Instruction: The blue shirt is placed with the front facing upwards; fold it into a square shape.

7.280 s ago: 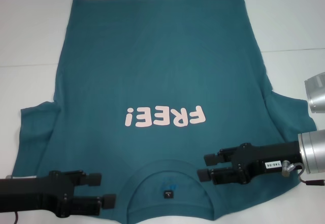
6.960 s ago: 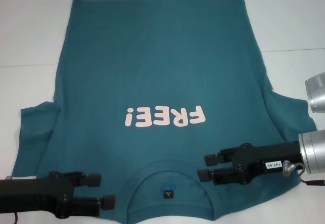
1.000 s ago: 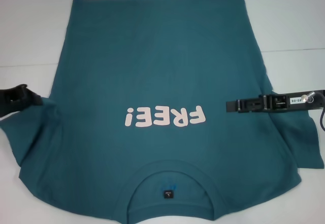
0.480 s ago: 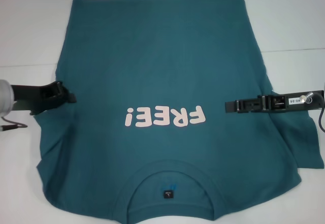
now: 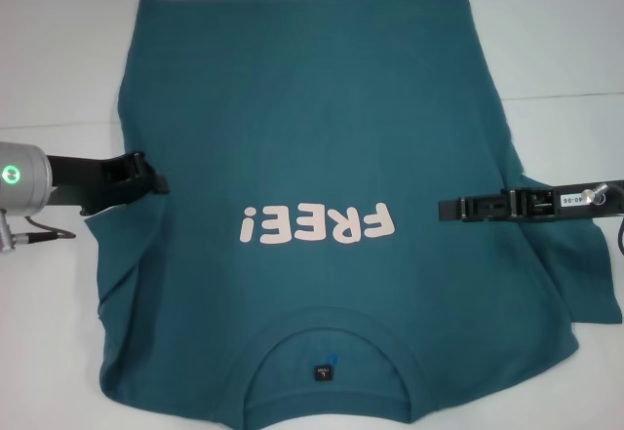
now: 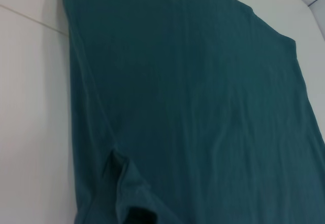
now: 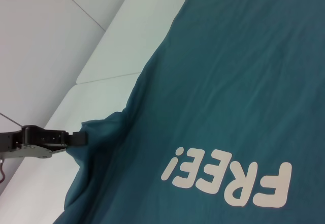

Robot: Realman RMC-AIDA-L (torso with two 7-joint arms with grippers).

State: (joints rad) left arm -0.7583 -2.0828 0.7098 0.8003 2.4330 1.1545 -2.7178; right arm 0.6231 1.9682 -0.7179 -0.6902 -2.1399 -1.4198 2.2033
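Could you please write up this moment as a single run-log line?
stage: sleeve fold | left end effector: shut on left sleeve, over blue shirt | right end effector: above right side | right sleeve: flat

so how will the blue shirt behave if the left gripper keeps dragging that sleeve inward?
Probably floppy: the blue shirt bunches into wrinkles beside the left gripper. Likely light and thin, lying flat on the table. It may slide rather than crease cleanly.

The blue shirt (image 5: 322, 108) bears a pale pink "FREE!" print (image 5: 318, 223); other labels are unreadable.
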